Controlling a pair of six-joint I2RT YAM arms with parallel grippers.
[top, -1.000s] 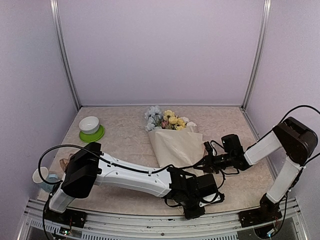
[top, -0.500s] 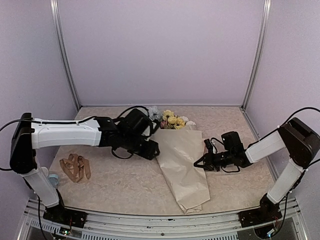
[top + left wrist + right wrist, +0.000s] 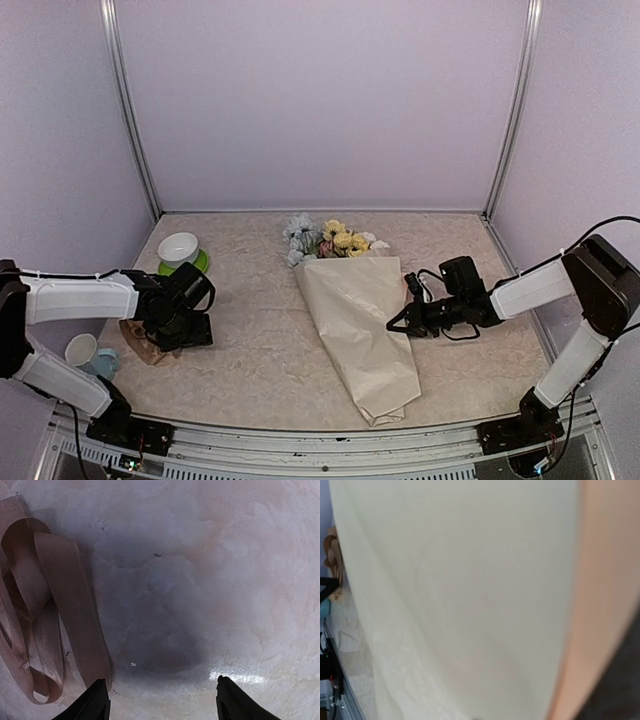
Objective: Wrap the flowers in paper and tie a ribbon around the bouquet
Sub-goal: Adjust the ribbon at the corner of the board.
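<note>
Top view: high, looks down on paper [image 3: 360, 310]. Right wrist: right against paper; both see it. Left wrist: low, left of paper.

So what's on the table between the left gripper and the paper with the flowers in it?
Nothing, just bare marbled tabletop. The top view shows that empty stretch running from the left gripper across to the paper.

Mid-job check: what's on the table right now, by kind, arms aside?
Flower bunch: 1
Paper sheet: 1
Ribbon: 1
White bowl: 1
Green plate: 1
White cup: 1
Pale blue item beside the cup, too hidden to name: 1
Total: 7
</note>
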